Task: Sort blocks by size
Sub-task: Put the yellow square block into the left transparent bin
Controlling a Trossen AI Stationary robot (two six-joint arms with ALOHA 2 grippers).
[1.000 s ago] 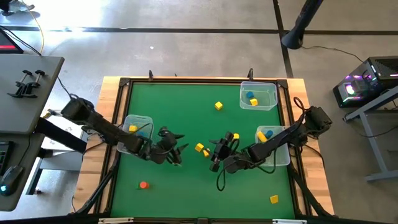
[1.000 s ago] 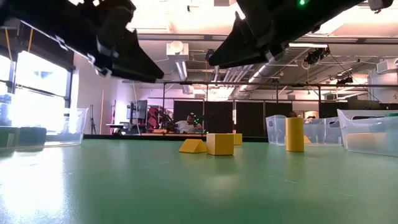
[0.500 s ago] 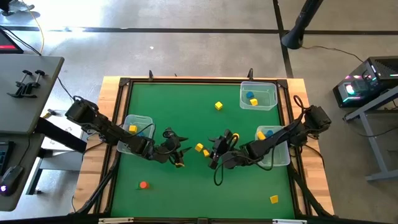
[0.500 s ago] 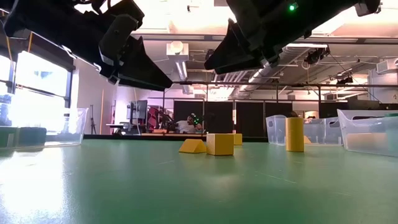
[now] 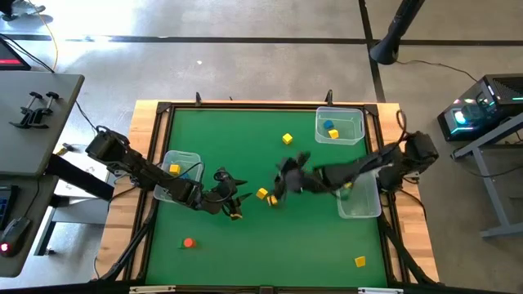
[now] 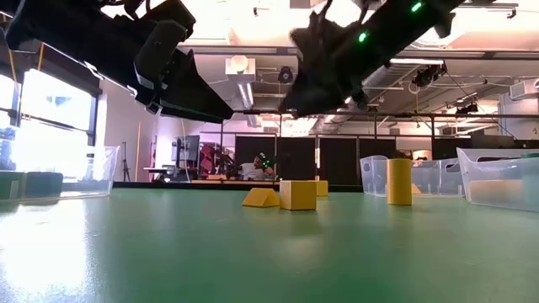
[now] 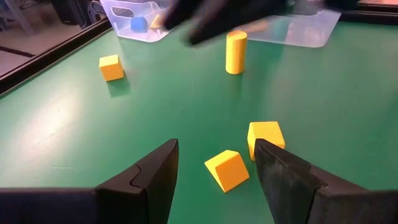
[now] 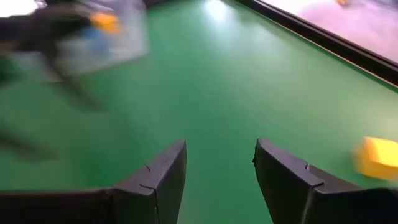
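Observation:
Two yellow blocks, a wedge [image 7: 227,169] and a cube [image 7: 266,135], lie on the green table just ahead of my left gripper [image 7: 216,146], which hovers open above the mat, left of centre [image 5: 235,204]. My right gripper [image 5: 279,181] is open over the table's middle, beyond those two blocks, with nothing between its fingers [image 8: 219,149]. A yellow cylinder [image 6: 398,181] stands upright. Another yellow cube [image 5: 287,139] lies farther back, an orange-red block [image 5: 189,242] near left, and a yellow one [image 5: 359,261] near right.
Clear bins stand at the left [image 5: 181,170], far right [image 5: 339,125] and right [image 5: 359,200]; the far right one holds a blue and a yellow block. A raised black rim [image 5: 167,110] borders the mat. The right arm crosses above the right bin.
My right gripper has swung from the right side of the two yellow blocks toward the table's far edge and rolled as it went, staying open. The left arm has barely shifted. No block has moved.

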